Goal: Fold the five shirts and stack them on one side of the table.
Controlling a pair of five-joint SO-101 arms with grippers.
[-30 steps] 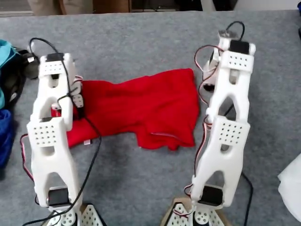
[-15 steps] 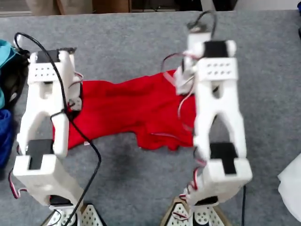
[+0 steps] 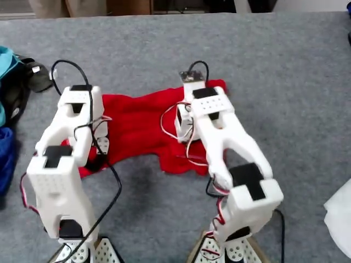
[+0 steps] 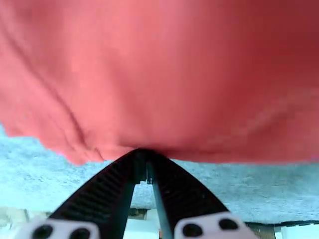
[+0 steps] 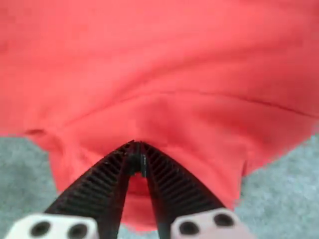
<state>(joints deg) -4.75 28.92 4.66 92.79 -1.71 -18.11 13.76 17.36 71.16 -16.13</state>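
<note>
A red shirt (image 3: 137,123) lies crumpled on the grey table cover, mid-table. My left gripper (image 3: 100,150) sits at the shirt's near left corner. In the left wrist view its black jaws meet at the tip (image 4: 142,152), pinching the edge of the red shirt (image 4: 159,74), with grey table beneath. My right gripper (image 3: 184,125) hangs over the shirt's right half, mostly hidden under its wrist. In the right wrist view it is shut (image 5: 135,148), empty, above the red shirt (image 5: 159,64).
A pile of teal, black and blue clothes (image 3: 6,109) lies at the table's left edge. A white cloth (image 3: 340,219) shows at the near right edge. Open grey table (image 3: 285,82) stretches to the far right.
Both arms have drawn back toward the near side and bent down onto the shirt. The right arm swung left, but the shirt's right edge has stayed in place.
</note>
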